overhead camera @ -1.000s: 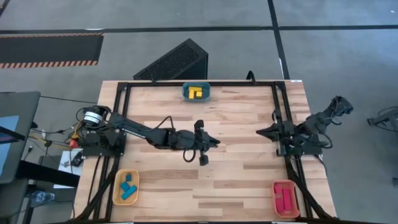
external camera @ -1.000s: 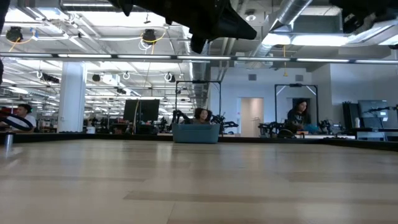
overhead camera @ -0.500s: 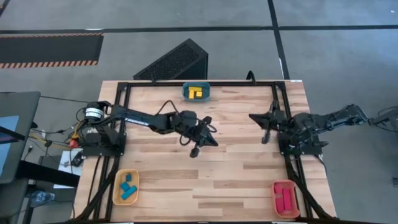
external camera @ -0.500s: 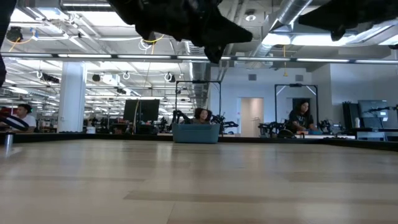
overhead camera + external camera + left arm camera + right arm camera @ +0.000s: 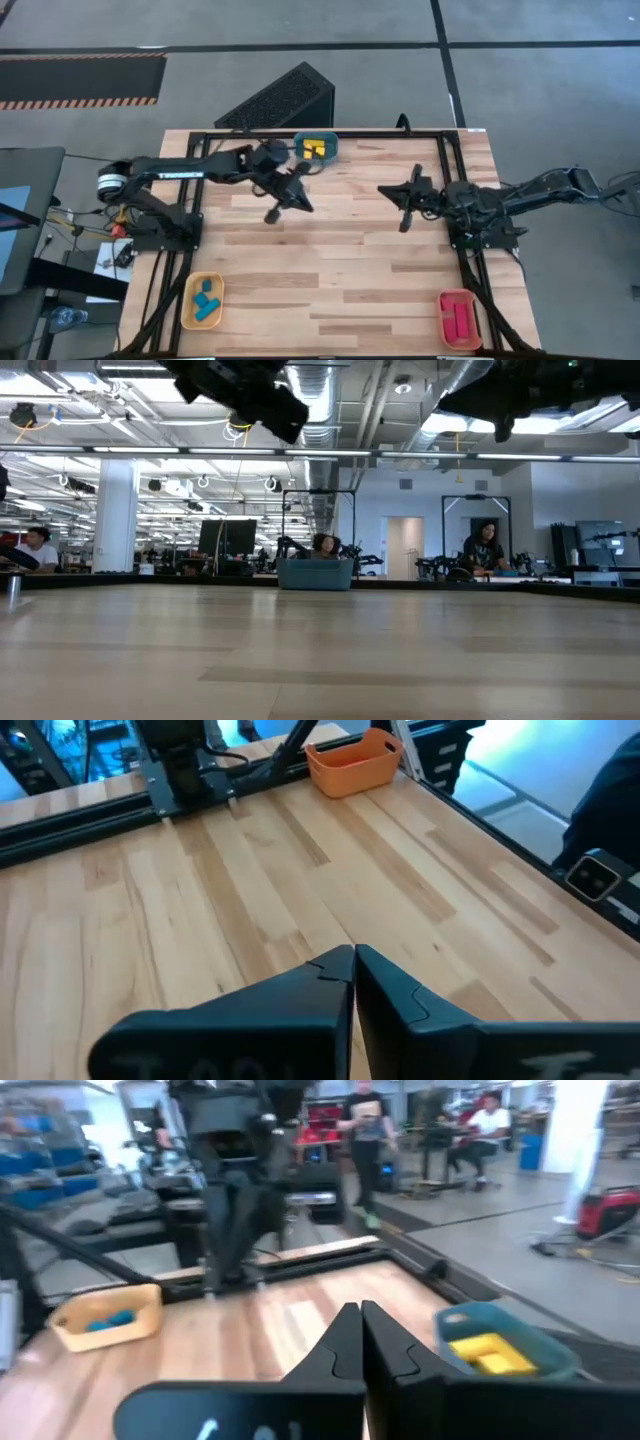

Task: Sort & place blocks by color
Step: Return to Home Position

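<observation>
The blocks lie in three trays. Yellow blocks (image 5: 315, 150) sit in the teal tray (image 5: 300, 148) at the table's far edge, and show again in the right wrist view (image 5: 485, 1350). Blue blocks (image 5: 205, 301) rest in the yellow tray (image 5: 189, 300) at the near left. Red blocks (image 5: 460, 318) lie in the red tray (image 5: 444, 318) at the near right. My left gripper (image 5: 298, 203) hangs shut above the boards just near-left of the teal tray. My right gripper (image 5: 390, 191) is shut too, above the table's right half. Neither holds a block.
A black frame (image 5: 452, 180) runs along the table's edges, with the arm bases at left and right. In the left wrist view the orange-red tray (image 5: 350, 762) stands far ahead across bare boards. People sit and stand in the room beyond the table (image 5: 480, 545).
My left gripper has swung from the table's middle toward the far left, up and close to the teal tray. My right arm has stretched out from its base, carrying its gripper toward the table's middle. Both stayed shut. No block has moved.
</observation>
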Controlling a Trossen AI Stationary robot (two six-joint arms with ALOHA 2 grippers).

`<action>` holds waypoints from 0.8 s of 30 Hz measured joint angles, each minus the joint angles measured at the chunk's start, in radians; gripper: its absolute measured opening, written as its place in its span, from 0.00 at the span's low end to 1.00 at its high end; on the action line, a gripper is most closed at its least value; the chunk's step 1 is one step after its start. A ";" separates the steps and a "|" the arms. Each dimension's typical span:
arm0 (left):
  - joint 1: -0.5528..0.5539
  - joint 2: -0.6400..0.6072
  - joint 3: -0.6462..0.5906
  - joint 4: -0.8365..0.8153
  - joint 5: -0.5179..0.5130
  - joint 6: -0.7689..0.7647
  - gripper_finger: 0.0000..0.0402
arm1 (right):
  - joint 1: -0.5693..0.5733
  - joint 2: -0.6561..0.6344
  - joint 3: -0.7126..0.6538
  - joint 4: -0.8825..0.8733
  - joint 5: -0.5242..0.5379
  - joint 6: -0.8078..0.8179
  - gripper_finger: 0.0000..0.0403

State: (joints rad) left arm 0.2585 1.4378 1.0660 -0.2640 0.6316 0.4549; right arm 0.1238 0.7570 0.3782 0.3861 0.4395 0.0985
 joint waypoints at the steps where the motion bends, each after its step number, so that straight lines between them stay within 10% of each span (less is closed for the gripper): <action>1: 0.012 -0.029 -0.042 0.021 0.012 -0.002 0.00 | 0.000 0.019 0.000 0.026 -0.012 0.005 0.01; 12: 0.046 -0.444 -0.615 0.488 -0.104 -0.348 0.00 | -0.010 0.155 0.000 0.197 -0.060 0.145 0.02; 24: 0.047 -1.172 -0.894 0.340 -0.252 -0.430 0.00 | -0.055 0.077 0.000 0.234 -0.346 0.050 0.03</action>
State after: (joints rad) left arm 0.3058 0.2660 0.1719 0.0763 0.3793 0.0244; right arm 0.0685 0.8342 0.3779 0.6206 0.0939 0.1482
